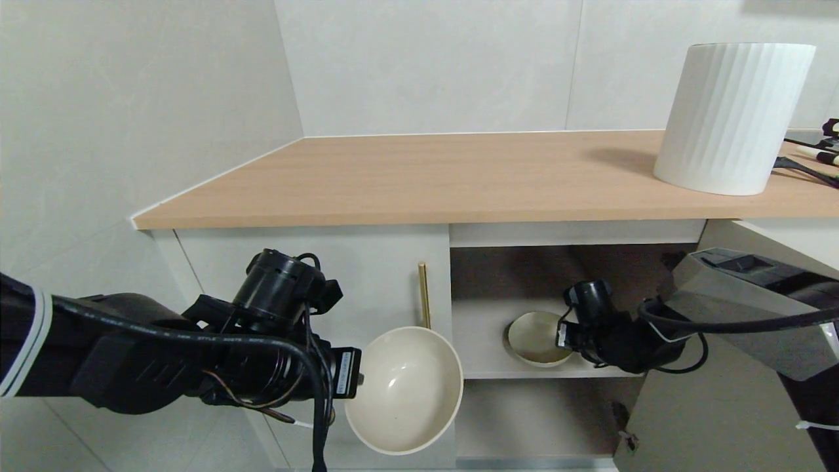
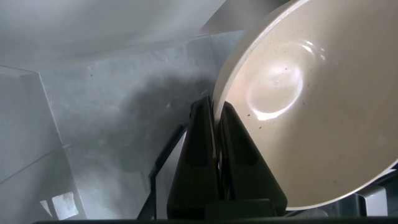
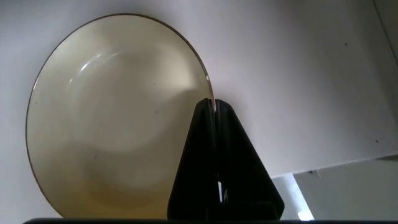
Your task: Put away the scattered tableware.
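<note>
My left gripper (image 1: 359, 379) is shut on the rim of a cream bowl (image 1: 404, 389), held tilted in front of the closed left cabinet door. Up close, its fingers (image 2: 214, 134) pinch the bowl (image 2: 311, 99) at the rim. My right gripper (image 1: 565, 335) reaches into the open cabinet and is shut on the rim of a pale yellow bowl (image 1: 539, 337) that lies on the shelf (image 1: 485, 341). In the right wrist view the bowl (image 3: 112, 106) sits on the white shelf with the fingers (image 3: 214, 124) clamped on its edge.
A wooden countertop (image 1: 419, 177) tops the cabinet, with a ribbed white container (image 1: 733, 115) at its right and utensils (image 1: 816, 157) behind it. A brass handle (image 1: 424, 295) runs down the closed door. The open right door (image 1: 714, 406) hangs beside my right arm.
</note>
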Motion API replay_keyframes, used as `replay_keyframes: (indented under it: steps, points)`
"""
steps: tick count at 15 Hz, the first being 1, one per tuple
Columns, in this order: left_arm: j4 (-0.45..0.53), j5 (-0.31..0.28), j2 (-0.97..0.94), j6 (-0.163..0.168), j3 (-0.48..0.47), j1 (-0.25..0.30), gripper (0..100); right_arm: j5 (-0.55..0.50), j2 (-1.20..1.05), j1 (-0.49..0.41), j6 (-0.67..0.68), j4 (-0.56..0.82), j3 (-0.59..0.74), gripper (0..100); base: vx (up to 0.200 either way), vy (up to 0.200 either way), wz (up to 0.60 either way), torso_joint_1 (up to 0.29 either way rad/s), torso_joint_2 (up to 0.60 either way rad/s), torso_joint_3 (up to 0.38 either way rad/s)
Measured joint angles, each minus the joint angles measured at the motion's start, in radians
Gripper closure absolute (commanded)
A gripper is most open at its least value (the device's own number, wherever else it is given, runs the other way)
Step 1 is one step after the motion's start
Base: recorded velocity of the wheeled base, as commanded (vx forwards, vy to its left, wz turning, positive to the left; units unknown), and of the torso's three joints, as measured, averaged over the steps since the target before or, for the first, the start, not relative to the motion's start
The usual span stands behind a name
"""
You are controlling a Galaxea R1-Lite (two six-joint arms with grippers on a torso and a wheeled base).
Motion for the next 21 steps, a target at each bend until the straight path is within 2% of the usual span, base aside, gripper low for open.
replay_keyframes:
  steps: [2,3,11,17,18,21]
  points:
    - [0.000,0.000,0.000,0.000,0.000,-0.001,100,0.000,0.005,-0.006,0.000,-0.001,-0.007,100,0.000,0.000,0.00,0.000,0.00,0.000]
    - [0.000,0.000,0.000,0.000,0.000,-0.001,100,0.000,0.007,-0.006,0.000,-0.001,-0.007,0,0.000,0.000,0.00,0.000,0.00,0.000]
    - [0.000,0.002,0.000,-0.001,0.000,-0.001,100,0.000,0.007,-0.007,0.003,-0.005,-0.005,0,0.000,0.000,0.00,0.000,0.00,0.000]
    - [-0.001,0.001,0.001,-0.003,0.000,-0.006,100,0.018,-0.061,-0.003,-0.002,-0.003,0.070,0,0.000,0.000,0.00,0.000,0.00,0.000]
    - [-0.001,0.000,0.002,-0.007,-0.002,-0.011,100,0.033,-0.093,0.003,-0.009,-0.001,0.098,0,0.000,0.000,0.00,0.000,0.00,0.000]
    - [0.001,0.007,0.017,-0.050,-0.015,-0.065,100,0.115,-0.238,0.043,-0.038,0.073,0.173,0,0.000,0.000,0.00,0.000,0.00,0.000]
